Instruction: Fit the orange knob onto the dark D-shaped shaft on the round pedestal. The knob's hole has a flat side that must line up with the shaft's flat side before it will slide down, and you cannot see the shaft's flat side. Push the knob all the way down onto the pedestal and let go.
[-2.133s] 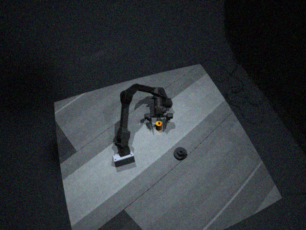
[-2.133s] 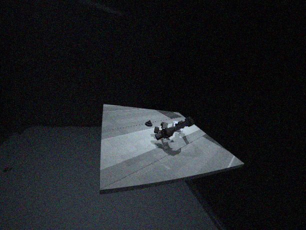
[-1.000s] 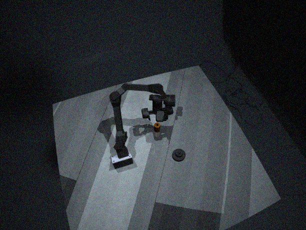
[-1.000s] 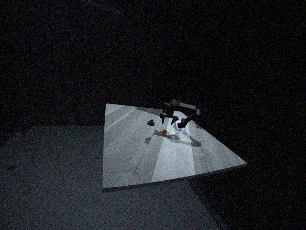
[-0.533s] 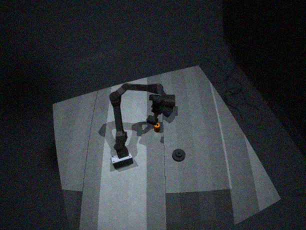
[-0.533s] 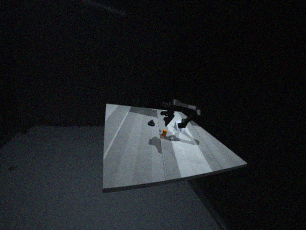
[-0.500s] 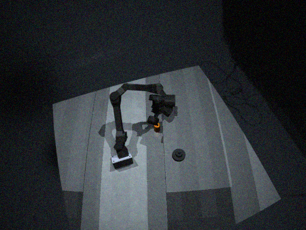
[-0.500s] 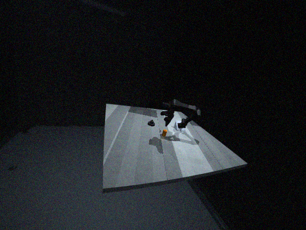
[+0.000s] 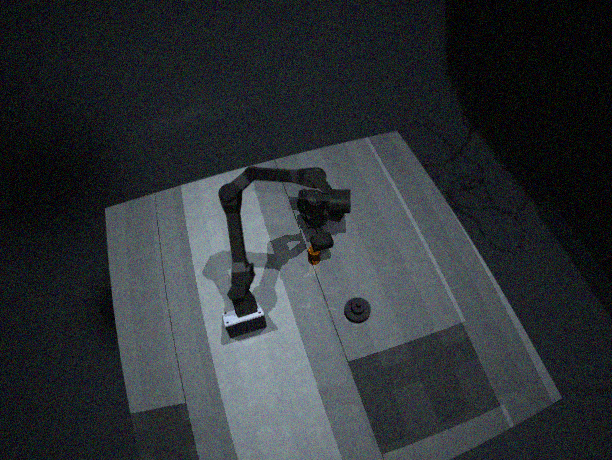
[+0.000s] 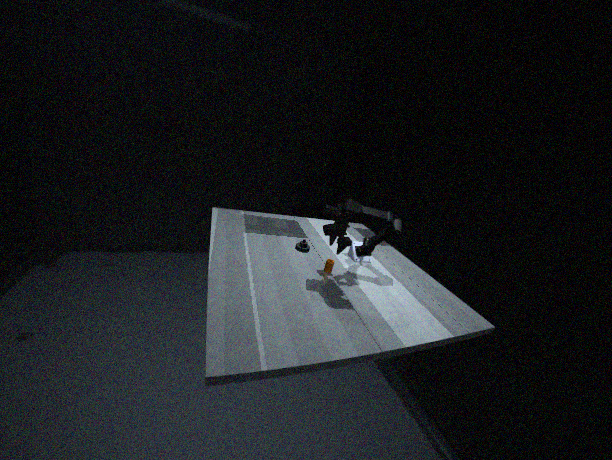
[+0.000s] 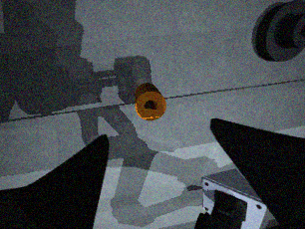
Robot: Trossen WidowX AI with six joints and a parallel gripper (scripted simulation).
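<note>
The orange knob [image 9: 313, 259] [image 10: 329, 266] [image 11: 158, 112] stands on the table, its round end with the dark hole facing the wrist camera. The flat side of the hole cannot be made out. My gripper [image 10: 336, 248] [image 11: 160, 130] is open and empty. It is above the table near the knob, which shows beyond the line between the fingertips in the wrist view. The dark round pedestal [image 9: 350, 316] [image 10: 302, 247] stands apart from the knob, with a short shaft on top. It also shows, cut off, at the upper right of the wrist view [image 11: 262, 41].
The arm's white-topped base [image 9: 245, 320] stands on the table [image 9: 260, 405] and also shows at the lower right of the wrist view [image 11: 226, 181]. Shadows of the arm fall around the knob. The scene is dim and grainy, and dark rectangular patches mark the table.
</note>
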